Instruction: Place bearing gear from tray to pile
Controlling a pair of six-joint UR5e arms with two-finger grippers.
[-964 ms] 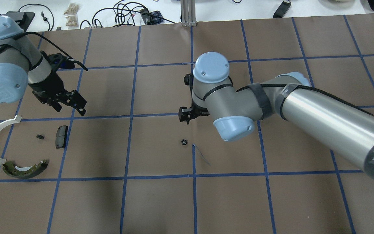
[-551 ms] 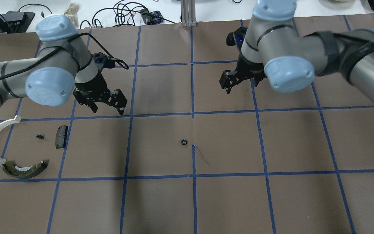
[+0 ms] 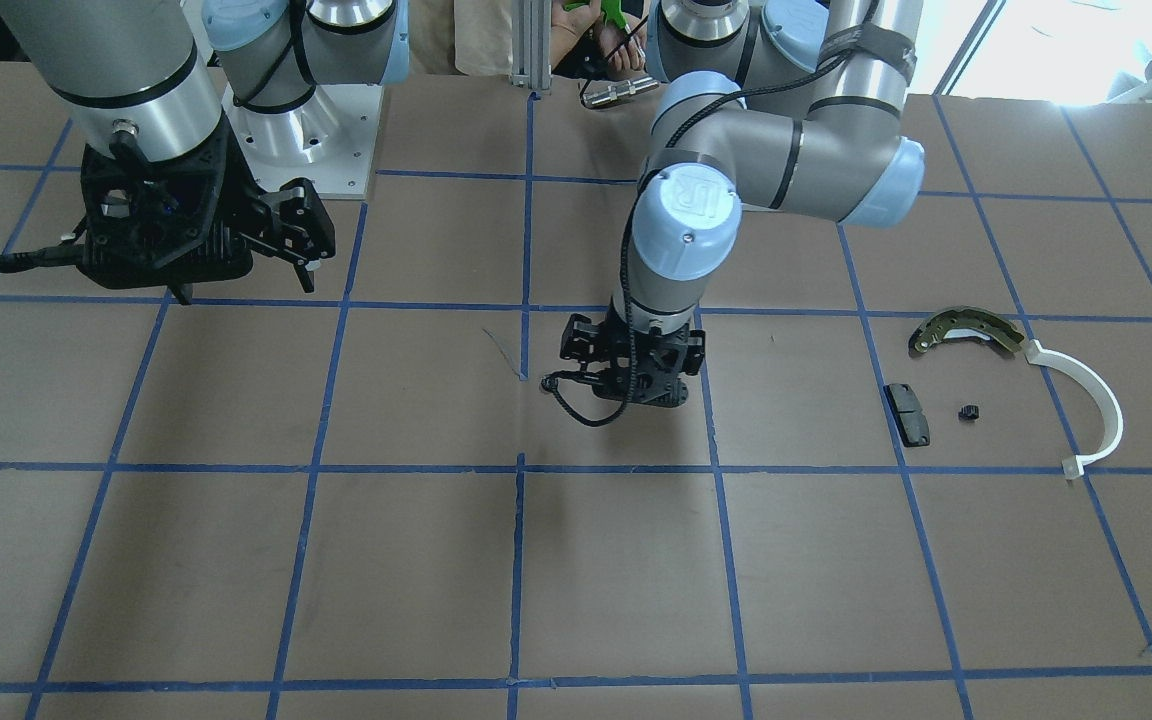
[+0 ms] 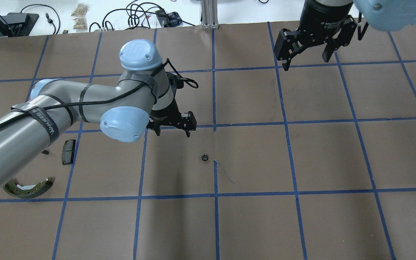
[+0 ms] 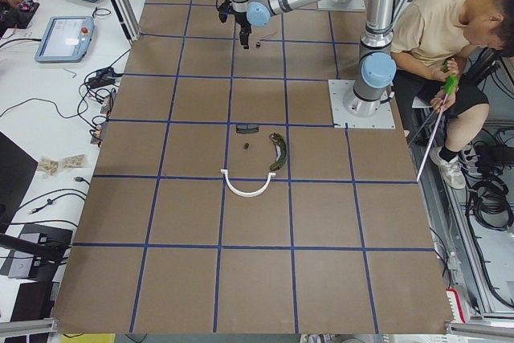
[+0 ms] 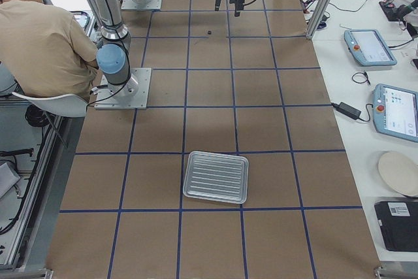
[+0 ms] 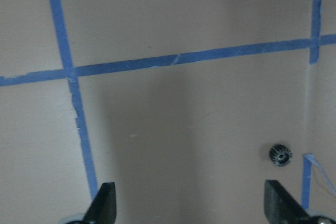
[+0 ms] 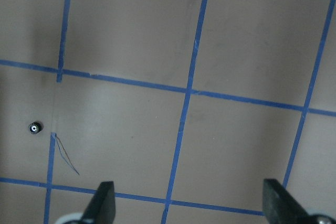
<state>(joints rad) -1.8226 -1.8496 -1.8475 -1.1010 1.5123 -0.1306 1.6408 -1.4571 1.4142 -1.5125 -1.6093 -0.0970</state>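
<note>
Moved in, left gripper (image 4: 173,132) hovers just beside small black toothed bearing gear (image 4: 204,157), jaws spread wide, empty; right gripper (image 4: 305,58) withdrawn, likewise.

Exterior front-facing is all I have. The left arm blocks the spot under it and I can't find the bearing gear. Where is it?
Observer: The overhead view shows the bearing gear lying loose on the brown paper, close to the central blue tape line.
Operator: Is the left gripper over it?
Observer: Not squarely. In the left wrist view the gear sits ahead of the left gripper, in line with one finger rather than between the two.
Operator: Jaws?
Observer: Spread wide in that view, with nothing between them.
</note>
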